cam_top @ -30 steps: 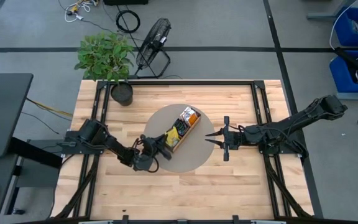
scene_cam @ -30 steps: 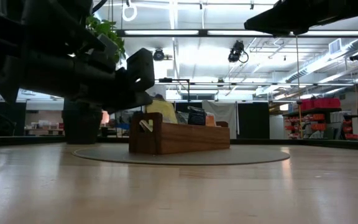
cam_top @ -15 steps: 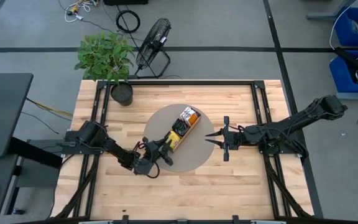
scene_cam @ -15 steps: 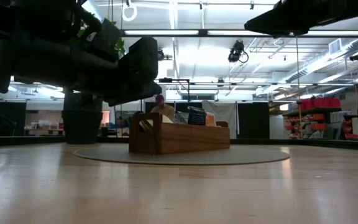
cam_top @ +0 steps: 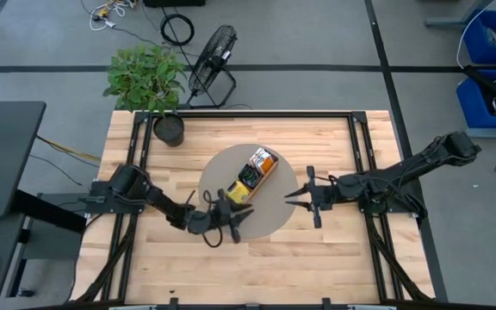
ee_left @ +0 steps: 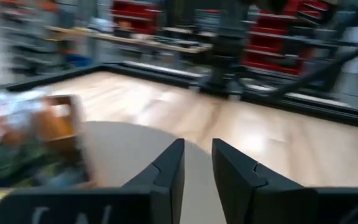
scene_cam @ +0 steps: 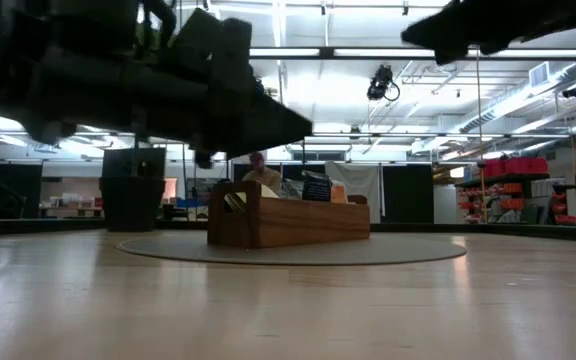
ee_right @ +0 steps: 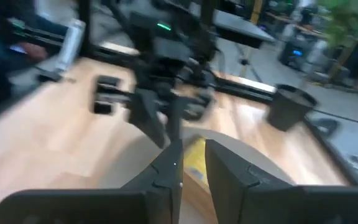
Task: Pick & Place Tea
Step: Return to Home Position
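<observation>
The wooden worktop (cam_top: 334, 250) fills the middle of the high view, with a potted plant (cam_top: 145, 76) at its far left corner and a floor fan (cam_top: 213, 52) just beyond the edge. Both dark arms reach inward from opposite sides. The left arm (cam_top: 149, 200) stretches low across the boards, and the right arm (cam_top: 403, 172) comes in from the right edge.

A grey round mat (cam_top: 274, 215) lies at the centre of the worktop. On it the long wooden tray (scene_cam: 308, 222) sits at a slant.

The left gripper (ee_left: 197, 144) hangs above the near left part of the mat, just beside the tray's near end and clear of the surface. Its fingers are drawn almost together with a slim gap between them, holding nothing. The right gripper (ee_right: 192, 144) hovers over the mat's right edge, apart from the tray. Its fingers are likewise nearly closed and empty.

The tea packets (cam_top: 252, 175) all stand inside the tray — orange-and-white ones at the far end, dark ones in the middle, yellow-green ones at the near end closest to the left gripper.
</observation>
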